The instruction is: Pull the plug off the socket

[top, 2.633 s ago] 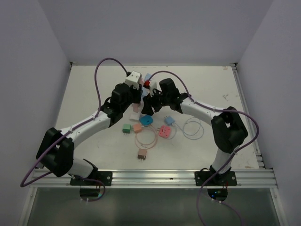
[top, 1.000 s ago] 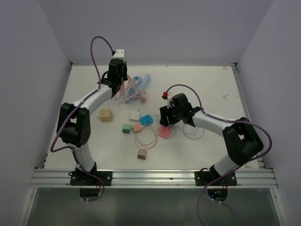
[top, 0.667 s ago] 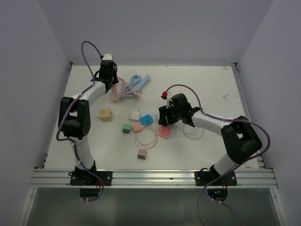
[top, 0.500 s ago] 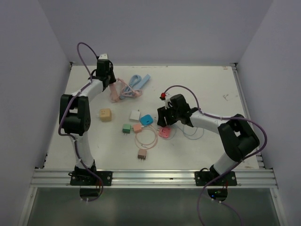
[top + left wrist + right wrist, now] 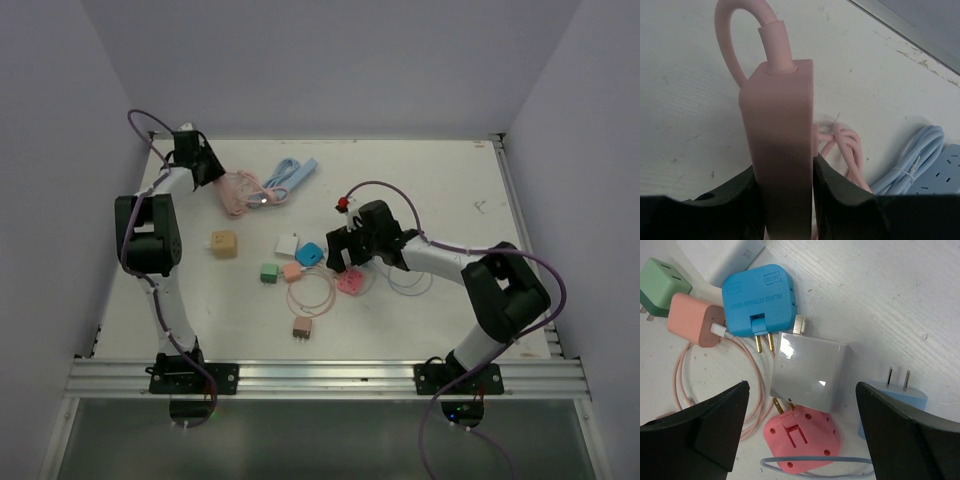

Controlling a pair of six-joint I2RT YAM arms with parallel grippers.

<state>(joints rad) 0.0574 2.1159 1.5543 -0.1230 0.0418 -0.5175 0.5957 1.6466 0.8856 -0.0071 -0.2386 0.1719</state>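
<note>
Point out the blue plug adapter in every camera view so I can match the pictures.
Top external: the blue adapter lies near mid-table, just right of the white charger.
Left wrist: not in it.
Right wrist: upper left of centre, its brass prongs pointing down the picture.
Shared landmark: the salmon charger lies right beside it in both the top and right wrist views.

Left wrist cam: the pink power strip (image 5: pixel 782 150) runs off the bottom edge, and the blue strip (image 5: pixel 946 170) gets chopped on the right. Right wrist cam: the white charger (image 5: pixel 725 255) is cut off up top, and the pale blue plug (image 5: pixel 912 399) sits half behind a finger (image 5: pixel 910 450).
</note>
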